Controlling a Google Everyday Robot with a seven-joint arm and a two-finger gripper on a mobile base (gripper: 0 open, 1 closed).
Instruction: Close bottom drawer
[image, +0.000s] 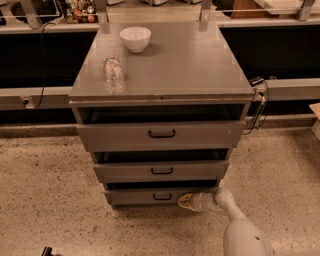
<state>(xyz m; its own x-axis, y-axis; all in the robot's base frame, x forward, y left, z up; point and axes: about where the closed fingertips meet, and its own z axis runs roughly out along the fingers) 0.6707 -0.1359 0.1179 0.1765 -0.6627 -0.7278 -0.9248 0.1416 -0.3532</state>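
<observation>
Mid-push on this one, I reckon. My gripper (186, 201) is down low near the floor (45, 200), tip right up against the front of the bottom drawer (135, 196), just to the right of its small black handle (162, 196). Honestly can't tell whether my jaws are open or closed from here, the tip just reads as 1 pale yellowish blob.

The drawer isn't home yet. There's a dark gap above its front and it looks to stick out a little, so my guess is the next move is a straight, level shove inward. I'd keep the contact flat on the panel so I don't skid sideways off the smooth metal.

Materials-wise, the whole bench (190, 65) is dull grey sheet metal, boxy with crisp edges, and has 3 drawers. The top drawer (115, 135) has the widest front, the middle drawer (125, 171) is narrower, and mine is the narrowest. On top sit a round glossy white bowl (135, 38) and a clear crinkly plastic bottle (113, 74) lying on its side. The floor is speckled and gritty-looking. My arm (240, 235) is smooth, rounded, off-white.
</observation>
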